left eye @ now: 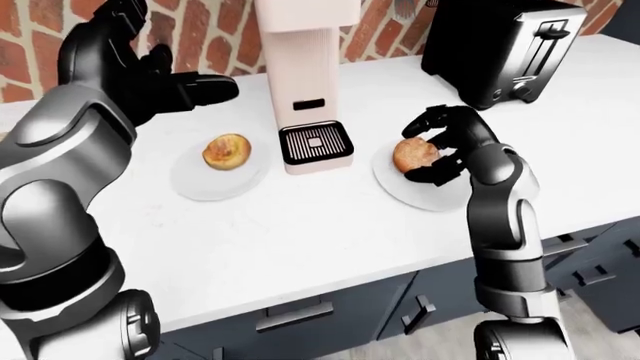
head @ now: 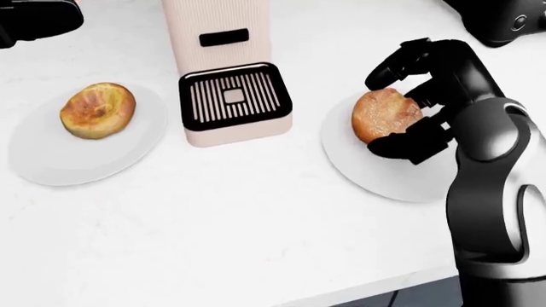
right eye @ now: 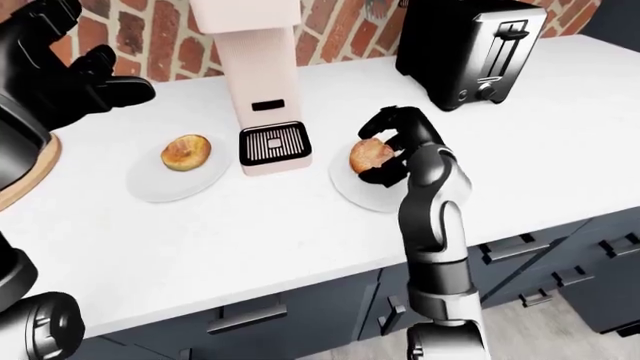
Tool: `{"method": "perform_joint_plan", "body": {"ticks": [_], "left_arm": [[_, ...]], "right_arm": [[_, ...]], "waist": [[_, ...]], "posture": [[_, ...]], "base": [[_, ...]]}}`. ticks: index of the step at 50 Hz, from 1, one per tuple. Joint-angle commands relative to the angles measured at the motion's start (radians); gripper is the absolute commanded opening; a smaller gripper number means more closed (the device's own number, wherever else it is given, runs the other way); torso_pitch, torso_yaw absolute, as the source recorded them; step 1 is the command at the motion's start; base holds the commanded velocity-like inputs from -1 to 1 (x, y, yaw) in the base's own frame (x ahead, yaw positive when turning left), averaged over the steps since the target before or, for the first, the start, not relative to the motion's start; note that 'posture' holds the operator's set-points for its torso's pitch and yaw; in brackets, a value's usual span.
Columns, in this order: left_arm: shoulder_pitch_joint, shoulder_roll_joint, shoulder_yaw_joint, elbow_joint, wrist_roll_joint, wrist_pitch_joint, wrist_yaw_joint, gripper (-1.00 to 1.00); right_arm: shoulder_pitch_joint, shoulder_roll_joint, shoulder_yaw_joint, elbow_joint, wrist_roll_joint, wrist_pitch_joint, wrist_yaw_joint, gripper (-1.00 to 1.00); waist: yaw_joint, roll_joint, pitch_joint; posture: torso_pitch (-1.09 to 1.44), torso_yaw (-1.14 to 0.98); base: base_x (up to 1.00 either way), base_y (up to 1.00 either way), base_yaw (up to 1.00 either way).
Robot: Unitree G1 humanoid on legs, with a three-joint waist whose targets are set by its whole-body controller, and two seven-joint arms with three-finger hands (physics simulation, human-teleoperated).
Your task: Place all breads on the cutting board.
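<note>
Gripping the right-hand bread (head: 386, 114) is the business here: the right hand (head: 415, 105) has its dark fingers (head: 394, 65) curled over the far side of the bun and a lower finger tucked under its near edge, so the bun looks pinched between them. It appears tilted, its right side raised off the right plate (head: 367, 173), which suits a lift more than a push. Whether it has fully cleared the plate I cannot tell.

The other bread (head: 97, 109) lies flat toward the back of the left plate (head: 43, 160), untouched, with the coffee machine (head: 228, 70) standing between the two plates on the white counter (head: 222, 230). The left hand (left eye: 165, 79) hangs well above and to the left of that bun with its fingers spread, holding nothing; kept up there, it stays clear of the machine and ready for its own turn.

A curved wooden edge (right eye: 28, 180) shows at the far left of the right-eye view, partly hidden by the left arm. It may be the cutting board, but too little shows to be sure. If so, the carry runs leftward past the coffee machine, which is why a firm wrap-around hold matters: a round, crusty bun could roll out of a loose pinch. A black toaster (left eye: 510, 49) stands far right, out of the way.

No bread is on a board yet, so the task seems to be at its first pickup.
</note>
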Motion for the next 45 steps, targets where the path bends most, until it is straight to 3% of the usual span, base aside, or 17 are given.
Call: {"method": "perform_joint_plan", "body": {"ticks": [1, 4, 10, 17, 22, 27, 31, 45], "left_arm": [[-0.034, 0.016, 0.015, -0.024, -0.001, -0.023, 0.001, 1.0], [-0.029, 0.019, 0.013, -0.024, 0.002, -0.025, -0.004, 1.0], [-0.011, 0.026, 0.024, -0.038, -0.002, -0.02, -0.009, 1.0], [0.007, 0.047, 0.011, -0.012, 0.029, -0.039, -0.052, 1.0], [0.037, 0.089, -0.016, 0.047, 0.116, -0.08, -0.187, 1.0], [0.094, 0.089, -0.031, 0.052, 0.217, -0.103, -0.317, 1.0], [0.109, 0.083, -0.064, 0.064, 0.316, -0.124, -0.431, 1.0], [0.087, -0.024, -0.131, 0.221, 0.679, -0.285, -0.69, 1.0]], "right_arm": [[-0.052, -0.019, -0.006, -0.038, 0.003, -0.006, -0.014, -0.32], [-0.089, -0.03, -0.004, -0.037, 0.006, 0.016, -0.003, -0.47], [-0.168, -0.042, 0.002, -0.01, 0.012, 0.038, 0.005, -1.0], [-0.252, -0.06, 0.003, 0.024, 0.013, 0.059, 0.016, -1.0], [-0.316, -0.067, 0.003, 0.066, 0.027, 0.066, 0.01, -1.0], [-0.37, -0.073, 0.008, 0.11, 0.036, 0.062, 0.002, -1.0], [-0.392, -0.078, 0.008, 0.126, 0.04, 0.062, 0.002, -1.0], [-0.393, -0.087, 0.003, 0.133, 0.051, 0.056, -0.005, -1.0]], "waist": [[-0.001, 0.0, -0.03], [-0.001, 0.001, -0.029], [-0.003, 0.005, -0.027], [-0.004, 0.007, -0.025], [-0.004, 0.009, -0.025], [-0.005, 0.013, -0.024], [-0.003, 0.011, -0.024], [0.003, -0.005, -0.027]], "posture": [[0.0, 0.0], [0.0, 0.0], [0.0, 0.0], [0.0, 0.0], [0.0, 0.0], [0.0, 0.0], [0.0, 0.0], [0.0, 0.0]], "base": [[0.0, 0.0, 0.0], [0.0, 0.0, 0.0], [0.0, 0.0, 0.0], [0.0, 0.0, 0.0], [0.0, 0.0, 0.0], [0.0, 0.0, 0.0], [0.0, 0.0, 0.0], [0.0, 0.0, 0.0]]}}
